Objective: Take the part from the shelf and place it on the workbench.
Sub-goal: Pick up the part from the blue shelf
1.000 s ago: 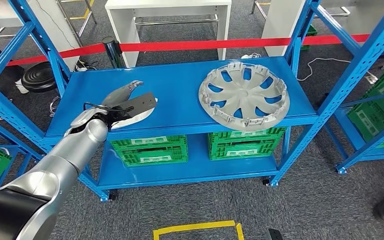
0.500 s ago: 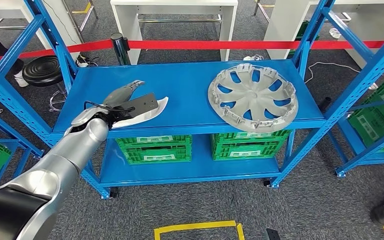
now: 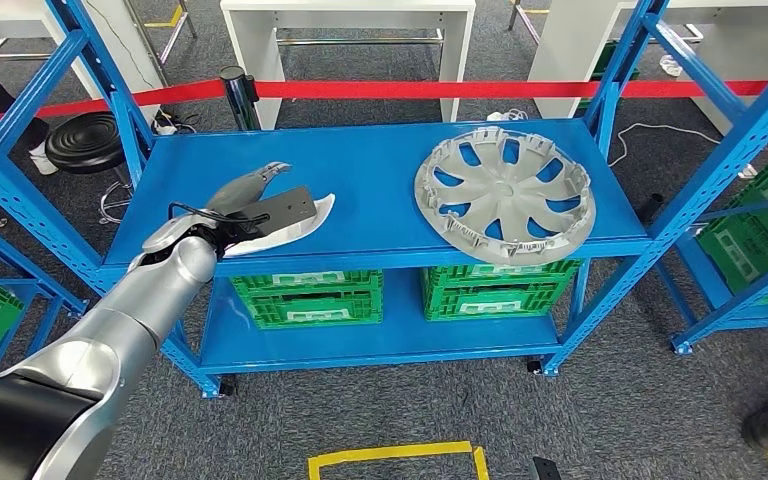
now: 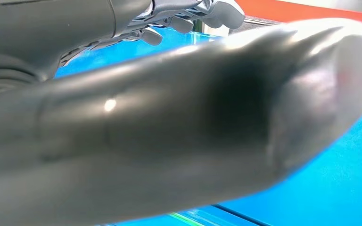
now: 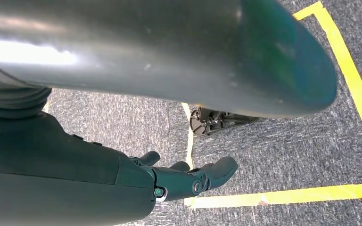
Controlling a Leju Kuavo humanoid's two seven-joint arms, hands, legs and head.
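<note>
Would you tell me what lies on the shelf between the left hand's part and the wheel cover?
Nothing: in the head view, bare blue shelf separates the part from the wheel cover.

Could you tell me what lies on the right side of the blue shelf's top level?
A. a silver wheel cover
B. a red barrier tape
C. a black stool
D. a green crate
A: in the head view a silver wheel cover lies flat on the right part of the top level of the blue shelf, apart from the left hand.
</note>
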